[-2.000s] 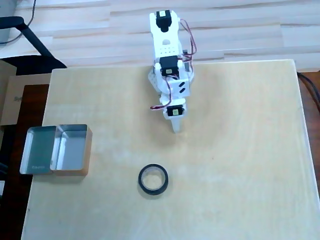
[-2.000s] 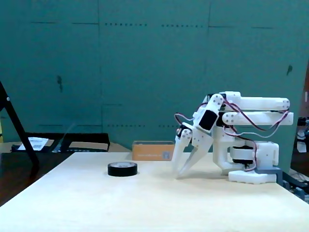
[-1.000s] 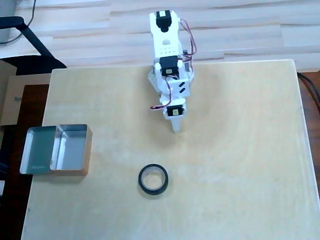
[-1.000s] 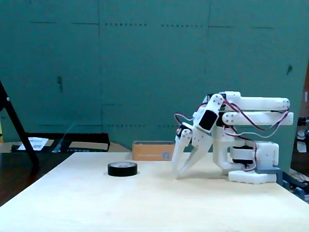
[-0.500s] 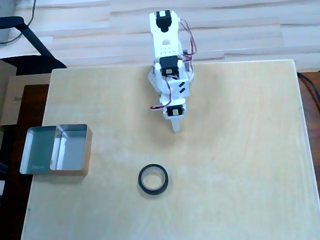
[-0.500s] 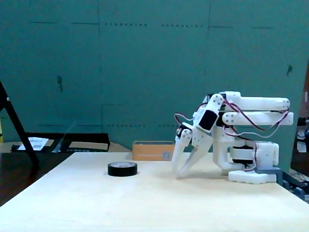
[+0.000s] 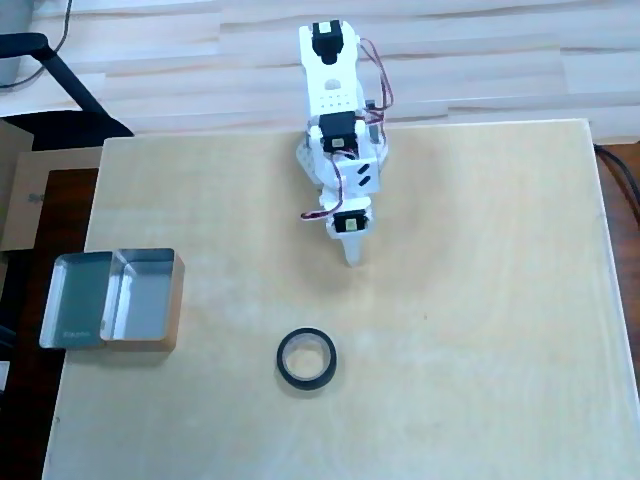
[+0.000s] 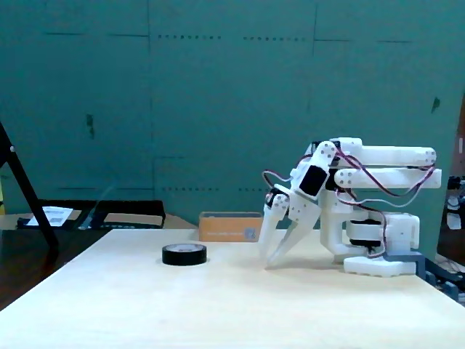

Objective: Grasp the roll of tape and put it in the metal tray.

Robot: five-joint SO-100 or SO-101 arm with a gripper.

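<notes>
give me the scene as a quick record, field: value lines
arm: folded near the table's far edge in the overhead view
hand: tips down near the table, holding nothing; shut
tape roll: flat on the table, apart from the hand
metal tray: at the table's left edge in the overhead view, one compartment, empty, lid folded back
task status: tape not yet grasped

Mirror-shiny steel tray point(image 7: 80, 300), glossy black tape roll point(image 7: 307, 360), pale matt plywood table point(image 7: 480, 300), white plastic arm point(image 8: 385, 163).

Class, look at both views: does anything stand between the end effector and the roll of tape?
Nothing visible. Only bare table lies between the end effector and the roll of tape.
</notes>
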